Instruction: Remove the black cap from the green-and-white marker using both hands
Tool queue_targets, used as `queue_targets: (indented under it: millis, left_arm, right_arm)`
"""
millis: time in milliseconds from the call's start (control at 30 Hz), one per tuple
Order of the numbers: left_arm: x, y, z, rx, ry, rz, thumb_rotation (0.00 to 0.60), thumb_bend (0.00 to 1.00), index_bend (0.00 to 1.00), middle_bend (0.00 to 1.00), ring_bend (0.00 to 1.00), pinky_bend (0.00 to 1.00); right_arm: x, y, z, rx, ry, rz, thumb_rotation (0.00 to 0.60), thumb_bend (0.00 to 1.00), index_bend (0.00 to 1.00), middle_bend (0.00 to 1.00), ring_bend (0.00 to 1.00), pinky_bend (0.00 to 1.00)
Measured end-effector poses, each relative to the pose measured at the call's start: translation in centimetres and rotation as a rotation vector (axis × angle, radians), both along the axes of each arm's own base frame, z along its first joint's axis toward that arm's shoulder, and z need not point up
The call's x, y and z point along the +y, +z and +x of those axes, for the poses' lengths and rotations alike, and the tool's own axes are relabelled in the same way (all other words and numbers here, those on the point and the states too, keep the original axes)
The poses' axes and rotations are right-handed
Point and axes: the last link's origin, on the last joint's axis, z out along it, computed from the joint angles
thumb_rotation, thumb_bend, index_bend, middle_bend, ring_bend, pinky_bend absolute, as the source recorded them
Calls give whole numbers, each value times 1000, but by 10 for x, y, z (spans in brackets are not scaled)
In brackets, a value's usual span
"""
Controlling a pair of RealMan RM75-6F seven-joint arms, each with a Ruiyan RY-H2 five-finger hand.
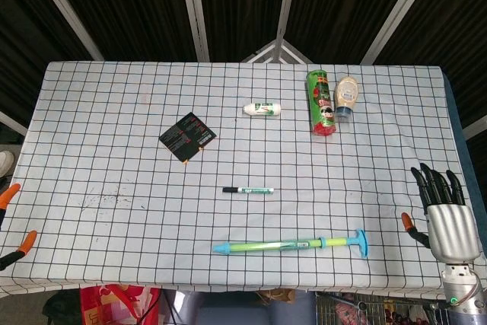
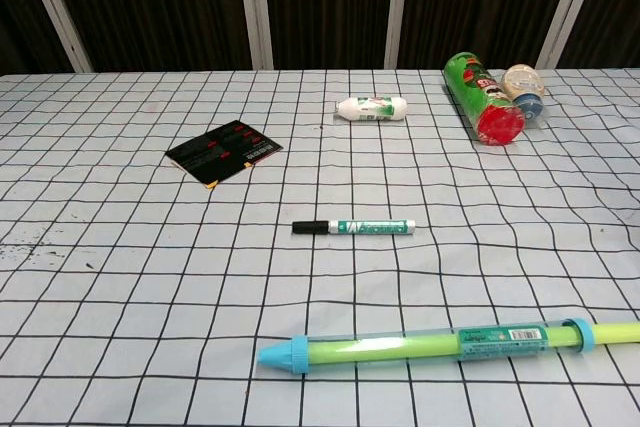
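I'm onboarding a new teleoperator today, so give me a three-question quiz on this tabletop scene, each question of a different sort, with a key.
1. True or false: the black cap is already off the green-and-white marker.
2. Multiple choice: which hand shows in the head view with nothing in its fingers? A) right hand B) left hand C) both hands
3. Fill in: the green can with the red lid lies on its ____.

Key: 1 false, the cap sits on the marker's left end. 2 A, at the table's right edge, fingers apart; only orange tips at the left edge hint at the other hand. 3 side.
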Motion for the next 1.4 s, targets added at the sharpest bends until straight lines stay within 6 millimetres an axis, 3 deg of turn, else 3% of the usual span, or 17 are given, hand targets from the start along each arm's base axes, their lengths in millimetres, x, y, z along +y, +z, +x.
queue_targets:
  millis: [400,800,1100,1400]
  left_arm:
    - [-4,-5,-12,-4,0,-1,600,390,131,30,0,19]
    - [-2,-10,-11,-1,0,3,600,390,133,29,0,19]
    - [-1,-8,-17,-6,15,19,600,390,135,29,0,19]
    - [2,-12,-27,7,31,16,600,390,138,29,0,19]
  right_arm:
    - [-5,-14,17,-52,16,21,600,333,130,67,108,11]
    - [-37,-50,57,-97,42,118,600,332,189,67,108,11]
    - [-70,-99,109,-148,64,212,600,332,241,67,109,11]
    - [-90,-168,163,-195,68,343,600,331,300,67,108,11]
